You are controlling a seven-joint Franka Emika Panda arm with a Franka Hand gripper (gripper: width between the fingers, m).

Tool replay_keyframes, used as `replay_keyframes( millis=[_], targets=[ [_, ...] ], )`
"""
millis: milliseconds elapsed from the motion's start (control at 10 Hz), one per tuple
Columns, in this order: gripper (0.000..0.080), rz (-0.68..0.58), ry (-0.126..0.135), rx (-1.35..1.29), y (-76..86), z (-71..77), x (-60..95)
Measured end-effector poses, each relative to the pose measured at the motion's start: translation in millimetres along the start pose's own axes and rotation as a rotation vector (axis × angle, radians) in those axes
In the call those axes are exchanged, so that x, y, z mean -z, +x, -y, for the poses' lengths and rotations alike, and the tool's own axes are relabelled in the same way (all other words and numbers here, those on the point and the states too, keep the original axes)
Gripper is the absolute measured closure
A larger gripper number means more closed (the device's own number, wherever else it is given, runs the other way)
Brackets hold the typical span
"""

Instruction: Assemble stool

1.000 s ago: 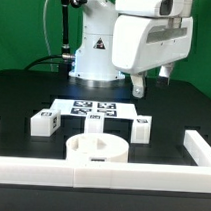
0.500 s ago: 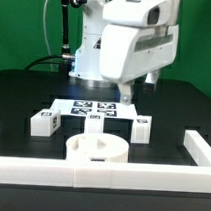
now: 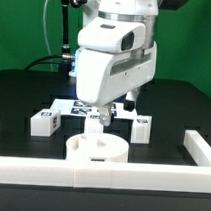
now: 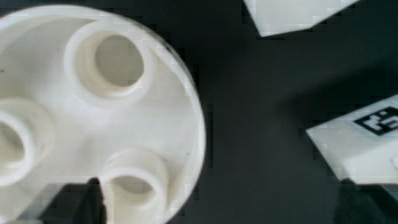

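**Fingers [image 4: 68, 203] spread over the seat disc [image 3: 96, 149]**

Exterior view: the disc lies flat on the black table [image 3: 24, 89], just beside the border rail [image 3: 140, 177] along the table edge nearest the camera. A leg [image 3: 43, 121] and a second leg [image 3: 141, 128] stand farther from that edge, one to each side. The wrist view shows the fingers wide apart, holding nothing, above the disc's round sockets, with a tagged leg near the disc's rim, not touching.

The gripper [image 3: 99, 117] is hovering, jaws apart, above the seat disc [image 3: 97, 153], which is resting near the table's [image 3: 24, 94] front edge.
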State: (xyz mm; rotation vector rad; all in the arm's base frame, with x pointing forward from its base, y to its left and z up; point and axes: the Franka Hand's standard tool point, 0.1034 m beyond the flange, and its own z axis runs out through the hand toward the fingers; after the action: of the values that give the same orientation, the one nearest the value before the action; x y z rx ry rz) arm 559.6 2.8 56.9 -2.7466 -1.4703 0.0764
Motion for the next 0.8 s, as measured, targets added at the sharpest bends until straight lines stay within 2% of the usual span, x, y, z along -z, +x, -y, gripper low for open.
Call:
replay_keyframes(
  millis=[400,600,800],
  targets=[
    [0.0150,0.006,0.018,0.013,-4.3,0.7,-18.7],
    [0.0150,0.003,0.019,0.050,-0.9,-9.5,-25.9],
    [0.0150,0.003,0.026,0.065,-4.9,-17.6,-35.9]
  ],
)
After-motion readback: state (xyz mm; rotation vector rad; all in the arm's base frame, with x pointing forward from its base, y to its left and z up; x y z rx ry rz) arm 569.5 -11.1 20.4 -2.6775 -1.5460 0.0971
